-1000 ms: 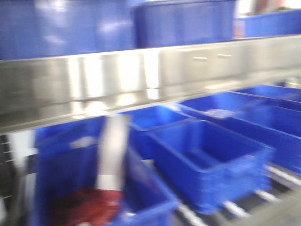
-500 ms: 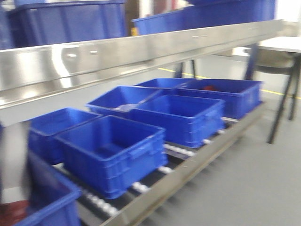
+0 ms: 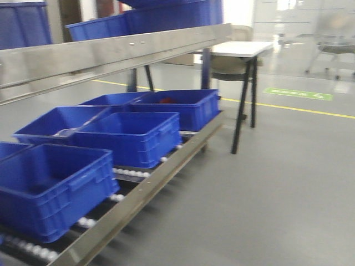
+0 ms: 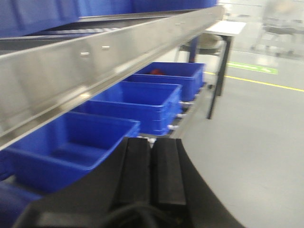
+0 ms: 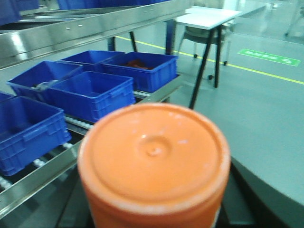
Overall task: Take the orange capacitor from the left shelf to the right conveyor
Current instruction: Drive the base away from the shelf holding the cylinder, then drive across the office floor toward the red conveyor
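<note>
Orange capacitor: the orange capacitor (image 5: 153, 159) filled the 6 o'clock half of the right wrist view. Its round end cap, with a small dimple at the centre, faced the camera. It was clear of the rack, with grey floor behind it.
Right gripper: the right gripper (image 5: 153, 216) gripped the capacitor. Only dark edges of it showed under the cylinder, at 5 and 7 o'clock.
Left gripper: the left gripper (image 4: 151, 171) was closed, its black pads pressed together with nothing between them.
Left shelf: in the front view the left shelf (image 3: 111, 52) ran from 9 toward 12 o'clock, with a shiny steel tray front above and white rollers (image 3: 83, 221) below.
Blue bins: blue bins (image 3: 130, 136) sat in a row on the rollers. The farthest held something red, too blurred to name.
Bench: a white-topped bench (image 3: 238, 49) stood at 1 o'clock past the shelf end, with a chair (image 3: 230, 65) under it.
Floor: the grey floor (image 3: 266, 183) carried a yellow line (image 3: 299, 108) at 2 o'clock.
</note>
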Action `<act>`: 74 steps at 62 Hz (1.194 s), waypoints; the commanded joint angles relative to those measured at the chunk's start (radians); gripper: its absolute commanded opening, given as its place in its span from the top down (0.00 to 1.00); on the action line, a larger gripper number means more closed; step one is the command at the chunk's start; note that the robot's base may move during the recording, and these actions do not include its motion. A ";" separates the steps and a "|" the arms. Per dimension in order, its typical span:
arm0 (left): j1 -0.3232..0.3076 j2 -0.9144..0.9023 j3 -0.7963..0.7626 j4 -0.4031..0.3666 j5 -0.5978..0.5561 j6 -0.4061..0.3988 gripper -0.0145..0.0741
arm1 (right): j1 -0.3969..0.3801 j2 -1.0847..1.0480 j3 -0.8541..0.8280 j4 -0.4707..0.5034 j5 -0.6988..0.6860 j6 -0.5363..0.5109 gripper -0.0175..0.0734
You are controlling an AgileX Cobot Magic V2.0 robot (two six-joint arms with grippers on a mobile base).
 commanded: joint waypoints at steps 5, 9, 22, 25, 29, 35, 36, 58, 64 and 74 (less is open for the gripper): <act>0.001 -0.011 -0.004 -0.003 -0.083 -0.002 0.98 | -0.008 -0.001 -0.033 -0.012 -0.086 -0.002 0.70; 0.001 -0.011 -0.004 -0.003 -0.083 -0.002 0.98 | -0.008 -0.001 -0.033 -0.012 -0.086 -0.002 0.70; 0.001 -0.011 -0.004 -0.003 -0.083 -0.002 0.98 | -0.008 -0.001 -0.033 -0.012 -0.086 -0.002 0.70; 0.001 -0.011 -0.004 -0.003 -0.083 -0.002 0.98 | -0.008 -0.001 -0.033 -0.012 -0.086 -0.002 0.70; 0.001 -0.011 -0.004 -0.003 -0.083 -0.002 0.98 | -0.008 -0.001 -0.033 -0.012 -0.086 -0.002 0.70; 0.001 -0.011 -0.004 -0.003 -0.083 -0.002 0.98 | -0.008 -0.001 -0.033 -0.012 -0.086 -0.002 0.70; 0.001 -0.011 -0.004 -0.003 -0.083 -0.002 0.98 | -0.008 -0.001 -0.033 -0.012 -0.086 -0.002 0.70; 0.001 -0.011 -0.004 -0.003 -0.083 -0.002 0.98 | -0.008 -0.001 -0.033 -0.012 -0.086 -0.002 0.70; 0.001 -0.011 -0.004 -0.003 -0.083 -0.002 0.98 | -0.008 -0.001 -0.033 -0.012 -0.086 -0.002 0.70; 0.001 -0.011 -0.004 -0.003 -0.083 -0.002 0.98 | -0.008 -0.001 -0.033 -0.012 -0.086 -0.002 0.70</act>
